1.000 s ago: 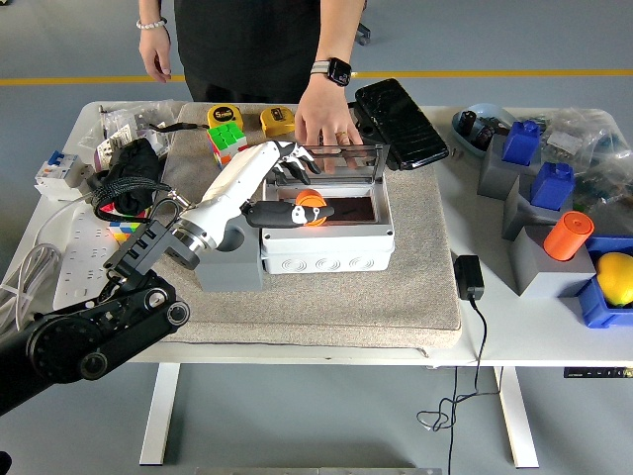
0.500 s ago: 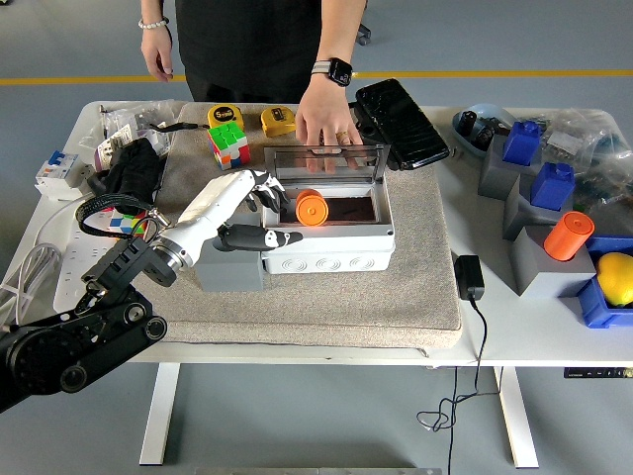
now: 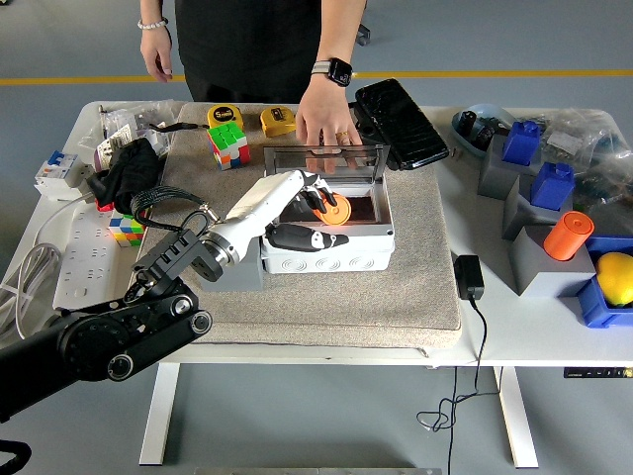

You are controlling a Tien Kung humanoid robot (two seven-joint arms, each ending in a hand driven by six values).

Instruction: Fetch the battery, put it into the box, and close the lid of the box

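White-shelled left hand [image 3: 297,201] at round orange battery [image 3: 333,210]

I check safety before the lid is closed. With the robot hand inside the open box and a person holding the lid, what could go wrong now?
1. The person's hand rests on the raised lid; closing it could pinch those fingers.
2. The left hand reaches inside the box, at the orange battery; a lid dropped now would likely strike it.
3. The battery looks tilted, so it may roll when released.
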